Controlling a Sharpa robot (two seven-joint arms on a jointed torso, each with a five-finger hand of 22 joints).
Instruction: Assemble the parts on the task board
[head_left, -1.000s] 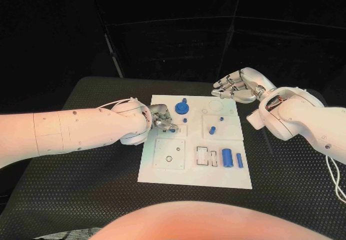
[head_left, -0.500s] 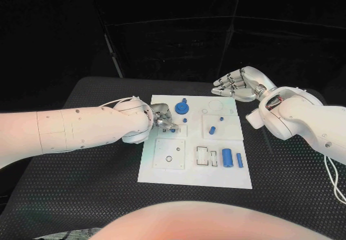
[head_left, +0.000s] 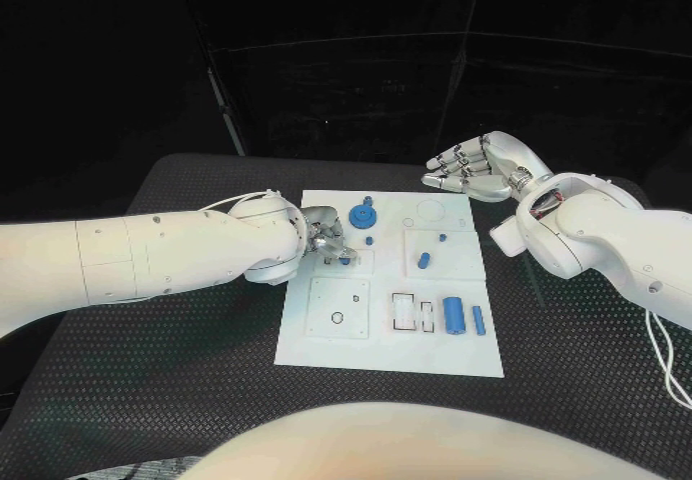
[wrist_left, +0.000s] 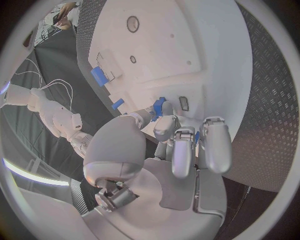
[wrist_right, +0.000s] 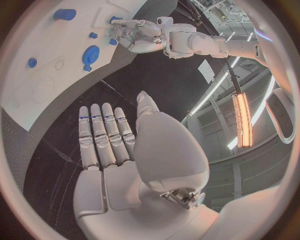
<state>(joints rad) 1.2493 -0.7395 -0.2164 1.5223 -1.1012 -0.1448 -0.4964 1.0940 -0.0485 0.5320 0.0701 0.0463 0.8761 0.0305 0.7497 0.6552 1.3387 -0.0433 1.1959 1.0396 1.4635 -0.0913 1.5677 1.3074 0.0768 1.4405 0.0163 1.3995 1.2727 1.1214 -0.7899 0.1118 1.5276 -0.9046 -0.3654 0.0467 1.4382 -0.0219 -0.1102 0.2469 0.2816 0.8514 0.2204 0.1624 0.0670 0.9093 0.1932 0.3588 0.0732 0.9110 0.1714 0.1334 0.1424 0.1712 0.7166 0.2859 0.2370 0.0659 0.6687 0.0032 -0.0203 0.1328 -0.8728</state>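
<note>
Left hand (head_left: 326, 240) over the task board (head_left: 389, 345) near its left edge, fingers pinching a small blue part (wrist_left: 160, 106). Right hand (head_left: 476, 168) hovers off the board's far right corner, holding nothing, fingers straight, side by side. Blue gear (head_left: 362, 215) near far edge; blue cylinder (head_left: 453, 316) near right edge.

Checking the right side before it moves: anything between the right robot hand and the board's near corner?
Nothing visible. The right robot hand hovers open off the far right corner of the board; only bare table lies between.
</note>
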